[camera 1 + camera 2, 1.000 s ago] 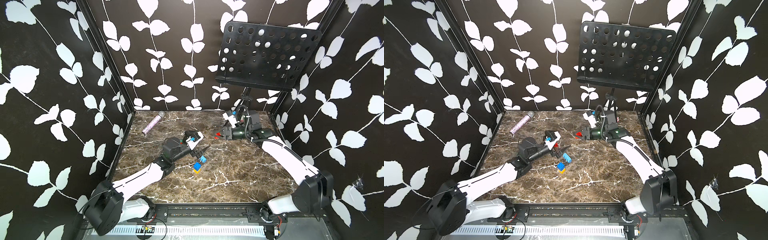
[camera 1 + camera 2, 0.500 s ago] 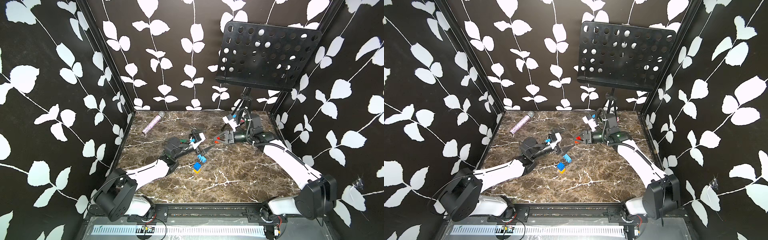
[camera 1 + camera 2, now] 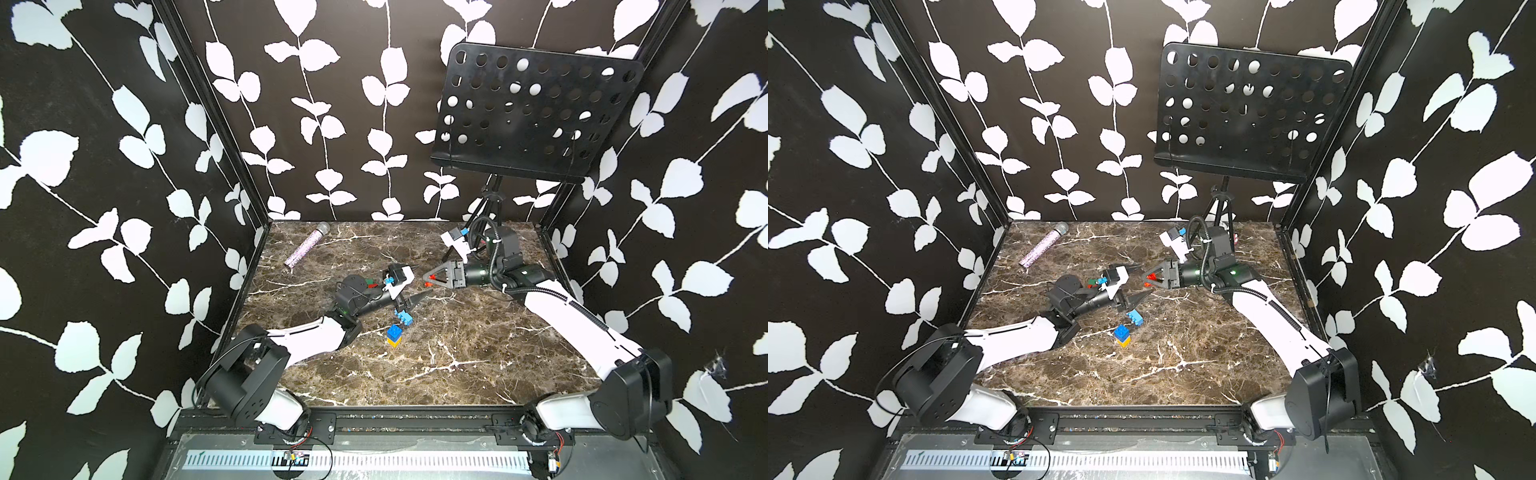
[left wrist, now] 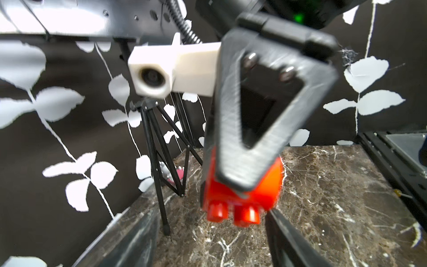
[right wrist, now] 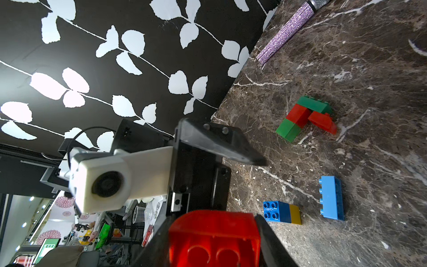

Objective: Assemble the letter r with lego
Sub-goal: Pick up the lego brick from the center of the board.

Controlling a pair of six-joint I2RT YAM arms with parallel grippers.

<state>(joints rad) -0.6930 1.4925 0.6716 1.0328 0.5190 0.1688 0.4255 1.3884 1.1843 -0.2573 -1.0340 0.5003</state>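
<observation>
Grippers: right gripper [image 3: 429,279] clenched on red brick [image 5: 212,238]; left gripper [image 3: 421,282] jaws apart astride it, grasping nothing

Even, diffuse light; top views sharp, wrist views soft up close.
Faint, short shadows under the arms on the table [image 3: 457,357]. Red brick [image 4: 240,203] motion-blurred in left wrist view, out of focus in right wrist view. Glare on metal plate [image 4: 69,23].

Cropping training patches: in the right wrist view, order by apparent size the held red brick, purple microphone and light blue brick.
1. held red brick: largest, nearest the camera.
2. purple microphone: longer but thinner, cropped.
3. light blue brick: close to it in area.
</observation>
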